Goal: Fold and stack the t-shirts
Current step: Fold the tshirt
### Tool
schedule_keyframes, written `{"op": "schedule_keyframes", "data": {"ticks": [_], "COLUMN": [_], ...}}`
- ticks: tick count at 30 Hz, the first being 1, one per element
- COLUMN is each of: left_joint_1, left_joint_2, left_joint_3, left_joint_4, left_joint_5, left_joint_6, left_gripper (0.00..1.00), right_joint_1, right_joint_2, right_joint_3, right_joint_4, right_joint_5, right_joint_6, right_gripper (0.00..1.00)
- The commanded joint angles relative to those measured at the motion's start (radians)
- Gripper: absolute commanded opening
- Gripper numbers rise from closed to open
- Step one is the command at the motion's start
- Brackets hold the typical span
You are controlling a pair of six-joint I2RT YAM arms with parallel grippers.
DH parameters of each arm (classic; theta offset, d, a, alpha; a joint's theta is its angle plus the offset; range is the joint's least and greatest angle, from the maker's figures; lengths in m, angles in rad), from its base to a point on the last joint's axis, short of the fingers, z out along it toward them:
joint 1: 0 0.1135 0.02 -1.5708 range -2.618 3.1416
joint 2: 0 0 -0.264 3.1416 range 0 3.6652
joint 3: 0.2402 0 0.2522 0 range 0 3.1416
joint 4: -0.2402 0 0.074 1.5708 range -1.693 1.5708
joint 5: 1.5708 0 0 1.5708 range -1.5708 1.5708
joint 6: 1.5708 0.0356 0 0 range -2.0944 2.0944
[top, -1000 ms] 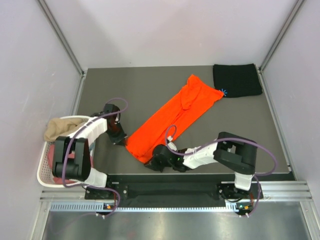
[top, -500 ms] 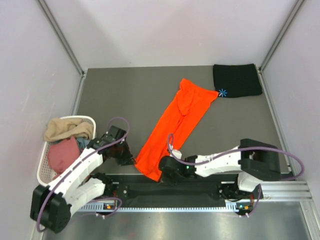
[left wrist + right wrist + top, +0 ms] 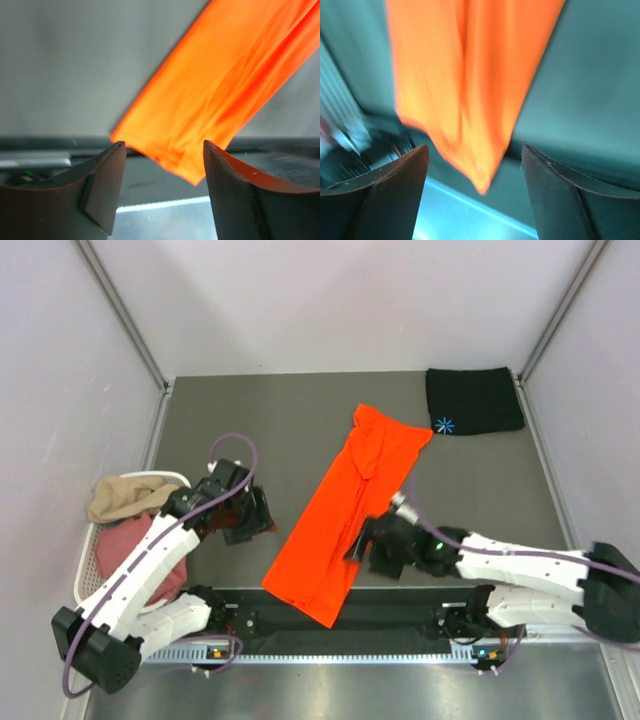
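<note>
Strip of orange shirt lay diagonal, near end overhanging bench near edge; black shirt folded at far-right corner. Left and right jaws apart, empty. Best move seemed: pinch near corners squarely, fold toward far end.

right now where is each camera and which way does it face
Top external: above and behind, looking down on the table; left arm and right arm show.
Left wrist: on the left tool, facing the orange t-shirt, near end; its fingers show.
Right wrist: on the right tool, blurred, same target; its fingers show.
Shared: both wrists see that near end.
</note>
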Motion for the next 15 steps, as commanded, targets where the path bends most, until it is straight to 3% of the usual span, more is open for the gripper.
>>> {"op": "schedule_keyframes", "data": {"ticks": [1,3,4,7,10,15], "left_joint_1": [-0.002,-0.001,-0.001,-0.001,-0.001,-0.001], "left_joint_2": [0.067,0.134,0.168,0.321,0.453,0.628], "left_joint_3": [0.103,0.172,0.197,0.293,0.373,0.494], "left_joint_4": [0.035,0.152,0.185,0.277,0.346,0.458], "left_joint_5": [-0.125,-0.107,-0.087,-0.046,-0.043,-0.03], "left_joint_6": [0.153,0.24,0.265,0.325,0.363,0.401], "left_gripper": [0.69,0.68,0.69,0.69,0.67,0.65], "right_joint_1": [-0.318,-0.498,-0.66,-0.866,-0.983,-1.073], "right_joint_2": [-0.125,-0.136,-0.12,0.022,0.229,0.47], "right_joint_3": [0.086,0.15,0.179,0.326,0.497,0.674], "right_joint_4": [-0.169,-0.183,-0.183,-0.18,-0.191,-0.131], "right_joint_5": [0.027,-0.057,-0.083,-0.137,-0.209,-0.266], "right_joint_6": [-0.304,-0.426,-0.548,-0.764,-0.882,-0.927], "right_gripper": [0.77,0.79,0.79,0.79,0.78,0.74]}}
